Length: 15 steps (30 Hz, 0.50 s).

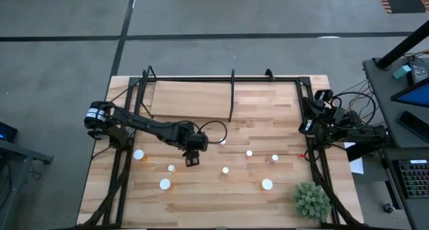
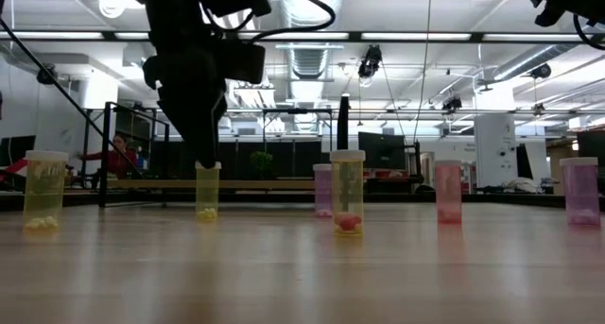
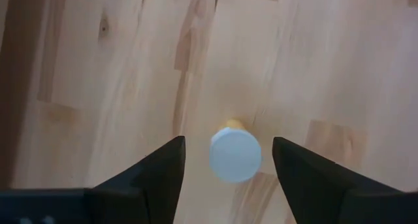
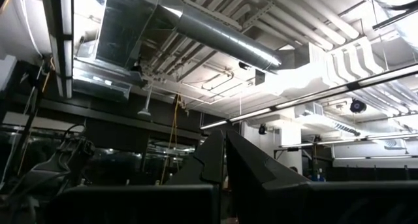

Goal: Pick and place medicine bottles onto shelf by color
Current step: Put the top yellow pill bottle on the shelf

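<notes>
Left gripper (image 1: 192,160) hangs over the middle of the table (image 1: 201,200), jaws spread, straddling a yellow bottle (image 3: 235,153) whose white cap sits between the two dark fingers (image 3: 157,178); neither finger appears to touch it, though the low view is too shadowed to be sure. Its arm reaches in a long, low diagonal from the table's left edge. Right gripper (image 4: 225,160) is folded back at the right edge, fingers closed on nothing and aimed up at ceiling ducts.

Other bottles (image 1: 267,184) stand scattered across the front half of the light-wood tabletop, yellow and pink in the low view. Along the back edge lies the paler shelf (image 1: 191,99) with its thin black post (image 1: 232,96). A green spiky plant (image 1: 311,200) sits in the front right corner. Beyond is a workshop with strip lights.
</notes>
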Each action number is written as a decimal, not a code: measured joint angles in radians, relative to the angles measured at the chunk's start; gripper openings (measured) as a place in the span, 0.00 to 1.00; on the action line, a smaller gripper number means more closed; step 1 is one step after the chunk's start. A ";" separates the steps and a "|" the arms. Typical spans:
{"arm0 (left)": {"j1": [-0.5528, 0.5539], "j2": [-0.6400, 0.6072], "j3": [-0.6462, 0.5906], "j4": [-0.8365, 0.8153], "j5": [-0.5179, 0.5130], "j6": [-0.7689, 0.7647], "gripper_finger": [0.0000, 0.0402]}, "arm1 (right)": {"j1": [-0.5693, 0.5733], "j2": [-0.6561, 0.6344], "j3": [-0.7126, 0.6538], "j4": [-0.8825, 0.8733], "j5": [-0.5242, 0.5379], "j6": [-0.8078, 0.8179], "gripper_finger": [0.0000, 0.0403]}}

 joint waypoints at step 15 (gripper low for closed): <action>0.000 -0.002 -0.019 0.012 0.000 0.001 0.25 | 0.000 0.000 0.000 -0.002 0.000 -0.007 0.02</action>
